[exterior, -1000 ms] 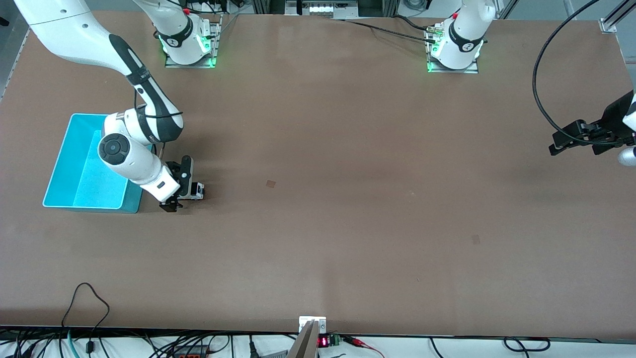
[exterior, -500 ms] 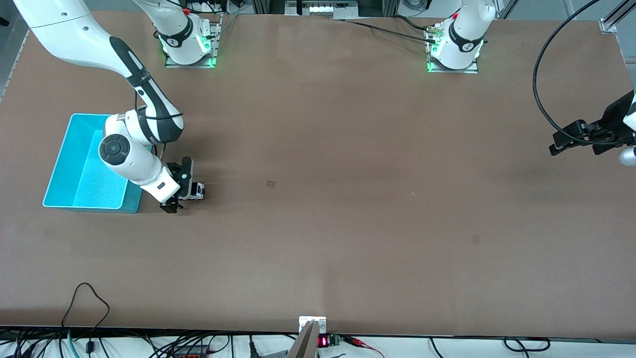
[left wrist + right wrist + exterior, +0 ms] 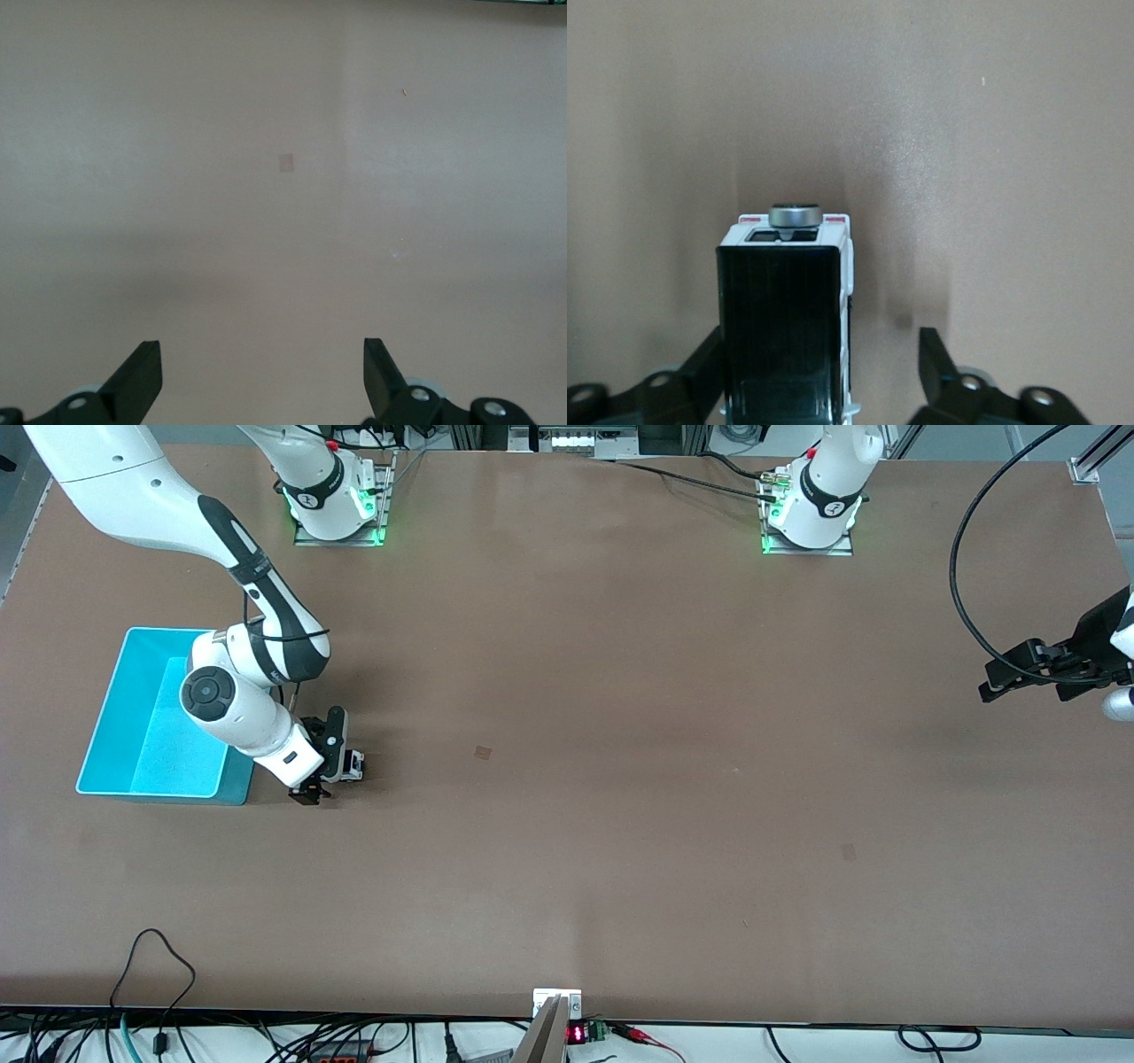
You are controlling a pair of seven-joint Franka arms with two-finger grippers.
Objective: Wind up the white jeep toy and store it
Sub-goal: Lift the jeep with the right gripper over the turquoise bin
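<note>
Low in the left half of the frame, the right gripper [image 3: 326, 772] straddles the white jeep toy [image 3: 353, 765] on the table; its fingers are part-open with a gap on one side, so no grip is confirmed, likely closing to grasp it. Just beside, toward the frame's left edge, the teal bin [image 3: 104, 710] awaits storage. At the right edge, the left gripper [image 3: 997, 679] waits, wide open and empty

You're looking at a white jeep toy [image 3: 787, 319] with a black roof panel and red marks at its end, a plain teal bin [image 3: 133, 717], and a matte brown table [image 3: 620, 779].
</note>
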